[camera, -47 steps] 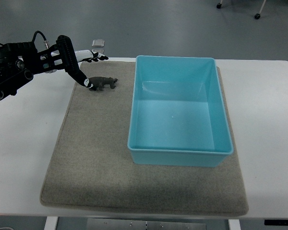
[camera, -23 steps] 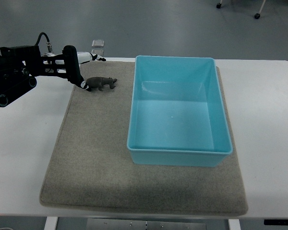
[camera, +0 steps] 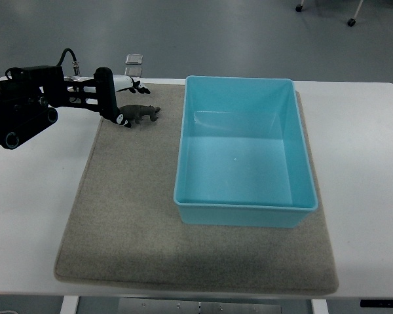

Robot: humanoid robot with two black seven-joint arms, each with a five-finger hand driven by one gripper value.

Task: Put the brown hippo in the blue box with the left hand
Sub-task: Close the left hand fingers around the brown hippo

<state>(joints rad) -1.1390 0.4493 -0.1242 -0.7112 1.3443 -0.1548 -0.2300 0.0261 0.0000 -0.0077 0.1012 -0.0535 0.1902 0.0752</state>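
— Top view: where's the brown hippo (camera: 140,114)?

— On the grey mat (camera: 124,216), near its far left corner, well left of the blue box (camera: 245,151), which sits on the same mat.

— And the left hand (camera: 112,99)?

— It reaches in from the left; one black finger (camera: 107,98) angles down to the hippo's rear, its tip touching or just beside it. The fingers haven't closed around the toy.

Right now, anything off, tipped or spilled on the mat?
Nothing stands out. The brown hippo stands upright on the grey mat, left hand at its rear. The blue box sits square and empty.
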